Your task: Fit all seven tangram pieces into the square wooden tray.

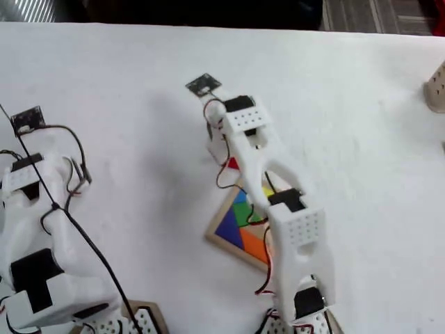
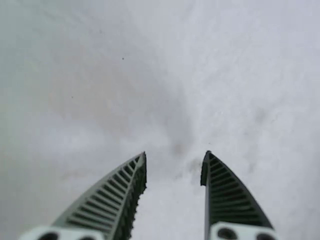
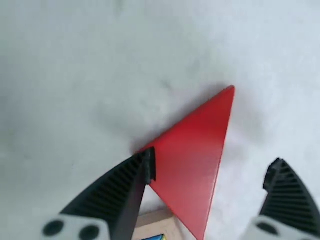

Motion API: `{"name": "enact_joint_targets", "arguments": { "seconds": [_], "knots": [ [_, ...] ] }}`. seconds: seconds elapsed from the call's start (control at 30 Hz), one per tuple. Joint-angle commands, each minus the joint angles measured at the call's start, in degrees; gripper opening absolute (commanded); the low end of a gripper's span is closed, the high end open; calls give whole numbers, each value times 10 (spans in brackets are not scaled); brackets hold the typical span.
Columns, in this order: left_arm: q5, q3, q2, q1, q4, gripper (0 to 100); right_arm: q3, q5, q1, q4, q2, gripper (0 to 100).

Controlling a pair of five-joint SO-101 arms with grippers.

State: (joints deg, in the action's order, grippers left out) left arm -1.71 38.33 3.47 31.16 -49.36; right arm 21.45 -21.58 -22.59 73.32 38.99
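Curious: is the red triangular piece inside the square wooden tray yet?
Out: the red triangular piece lies on the white table, at the tray's corner.

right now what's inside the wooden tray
A blue piece, a green piece, an orange piece and a sliver of a yellow piece show inside the tray. The right arm covers the rest. The red triangle lies mostly outside, at one corner.

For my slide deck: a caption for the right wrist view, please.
Open right gripper over a red triangle on the white table, beside the wooden tray.
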Motion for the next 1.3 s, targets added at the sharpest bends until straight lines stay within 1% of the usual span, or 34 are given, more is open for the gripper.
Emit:
{"name": "enact_joint_targets", "arguments": {
  "seconds": [0.0,0.17,0.27,0.53,0.67,0.93,1.0,1.13,1.2,1.27],
  "knots": [
    [7,-4,3,-7,11,188,38,-18,-14,43,14,343],
    [7,-4,3,-7,11,188,69,-14,-26,88,-9,343],
    [7,-4,3,-10,11,188,66,-8,-29,84,-15,343],
    [7,-4,3,-9,11,188,55,-9,-31,65,30,343],
    [7,-4,3,-9,11,188,54,-35,-36,66,27,343],
    [7,-4,3,-9,10,188,61,-39,-37,62,33,337],
    [7,-4,3,-9,10,188,61,-39,-37,62,33,295],
    [7,-4,3,-8,10,188,60,-35,-37,48,33,142],
    [7,-4,3,-7,9,188,59,-34,-37,47,33,127],
    [7,-4,3,-7,9,188,58,-17,-36,47,33,125]
  ]
}}
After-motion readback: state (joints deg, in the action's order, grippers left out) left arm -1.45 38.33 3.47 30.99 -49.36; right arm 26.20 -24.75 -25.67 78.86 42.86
